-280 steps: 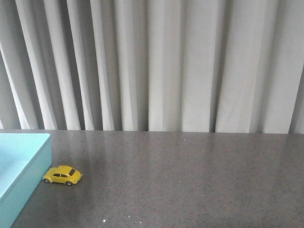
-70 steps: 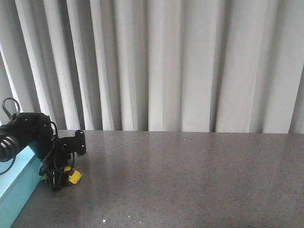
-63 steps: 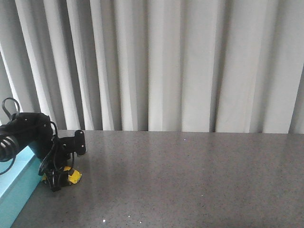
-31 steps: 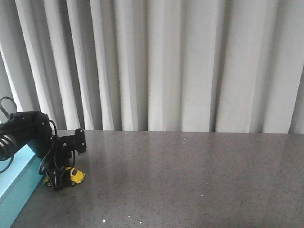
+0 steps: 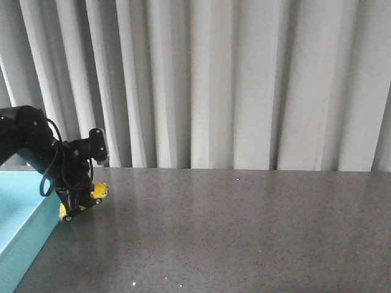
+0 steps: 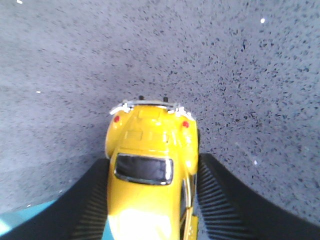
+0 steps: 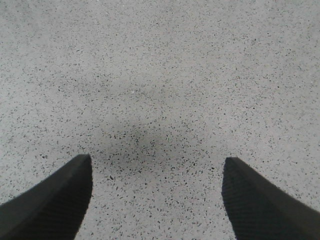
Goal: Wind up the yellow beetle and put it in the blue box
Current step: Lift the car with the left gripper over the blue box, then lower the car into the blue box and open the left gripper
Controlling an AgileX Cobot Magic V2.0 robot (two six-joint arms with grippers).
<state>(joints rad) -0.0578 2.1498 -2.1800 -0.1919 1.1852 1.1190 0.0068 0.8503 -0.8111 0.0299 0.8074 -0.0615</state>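
Worktop [image 5: 244, 232]: one, dark speckled stone, filling the lower half of the front frame.

Blue box [image 5: 18, 210]: one, at the lower left corner of the front frame, nearest the camera; only its right wall and part of the floor show. A sliver of turquoise also shows at the lower left of the left wrist frame.

Left gripper [image 5: 78, 200]: one, just beyond the box's right edge at the left of the front frame. Jaws pinch the sides of the car, ribbed pads flat against both flanks in the wrist frame.

Yellow beetle [image 6: 150, 170]: one, held between those pads, apparently lifted clear of the worktop, tail lamps in view of the wrist camera.

Right gripper [image 7: 156, 200]: one, not seen in the front frame. Jaws spread, nothing between them, bare worktop below.

Curtain [image 5: 214, 85]: one, pale and pleated, across the upper frame, farthest back.

Handling note, as judgement: whether the spring is wound cannot be told. If storing now, carry the car left over the wall with clearance, keep the squeeze even on the smooth rounded body, lower until the wheels meet the box floor, then release so it does not roll into a wall.
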